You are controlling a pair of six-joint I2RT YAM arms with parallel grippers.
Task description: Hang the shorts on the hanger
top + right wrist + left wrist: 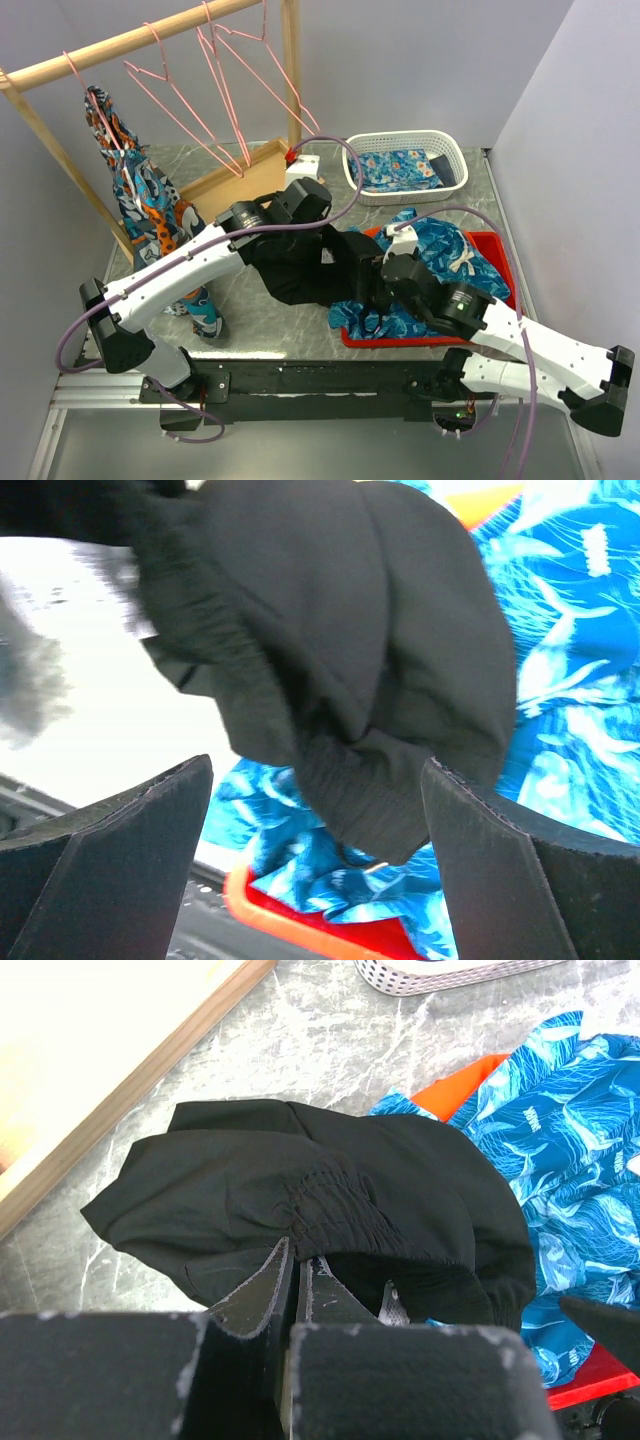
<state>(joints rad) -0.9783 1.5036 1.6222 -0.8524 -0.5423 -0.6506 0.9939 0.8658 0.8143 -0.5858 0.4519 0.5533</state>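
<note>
The black shorts (300, 270) hang from my left gripper above the table's middle, partly over the red tray (500, 262). My left gripper (298, 1256) is shut on the shorts' (330, 1180) gathered waistband, and a small pale label (395, 1305) shows just inside. From above, the left gripper (298, 235) sits at the shorts' far edge. My right gripper (318, 766) is open, with a hanging fold of the shorts (350, 650) between its fingers, touching neither. It reaches in from the right (368, 272). Several pink wire hangers (190, 100) hang on the wooden rack (130, 42).
A blue patterned cloth (450, 250) fills the red tray. A white basket (405, 165) with more blue cloth stands at the back right. An orange-and-blue garment (140, 195) hangs at the rack's left. A wooden board (100, 1070) lies behind the shorts.
</note>
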